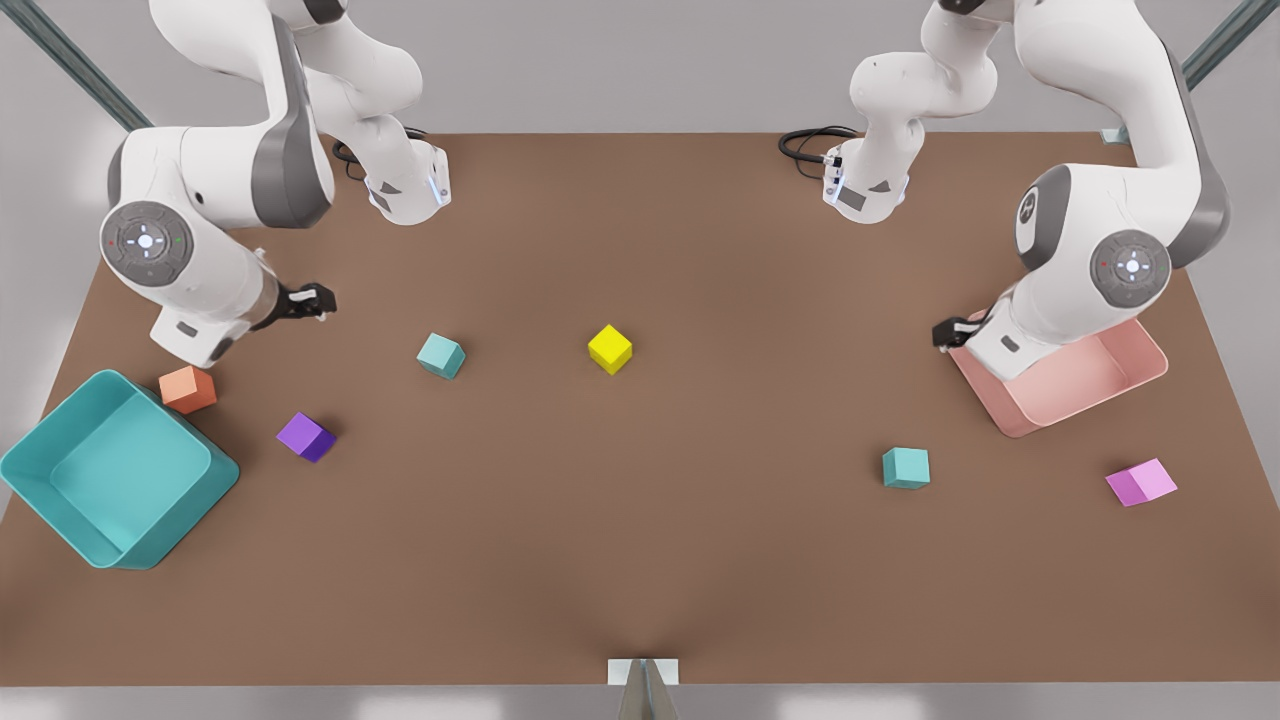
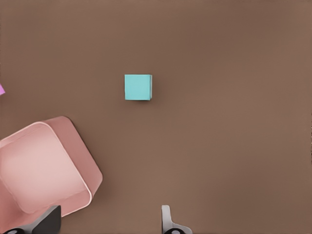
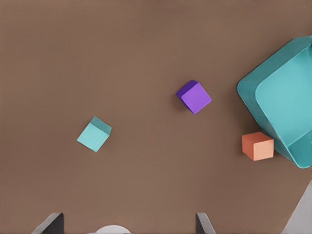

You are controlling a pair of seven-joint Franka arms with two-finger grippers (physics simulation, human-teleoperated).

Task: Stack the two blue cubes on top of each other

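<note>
blue cubes (image 1: 440, 355) (image 1: 906, 468) | apart, flat on table (image 1: 640, 560) | one skewed, one square-on

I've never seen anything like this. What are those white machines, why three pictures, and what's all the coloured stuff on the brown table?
These are two white robot arms in a computer simulation. The big picture looks down at the table from a fixed camera. The other two come from cameras on each arm's wrist, looking down past its tool.

The left tool, open and empty, hangs by the pink bin on the front view's right. Its camera sees one blue cube.

The right tool, also open and empty, hangs on the front view's left, near the orange cube that sits by the teal bin. Its camera sees the other blue cube and a purple cube.

A yellow cube and a pink cube lie there too. Nothing is held; the blue cubes are far apart.
</note>
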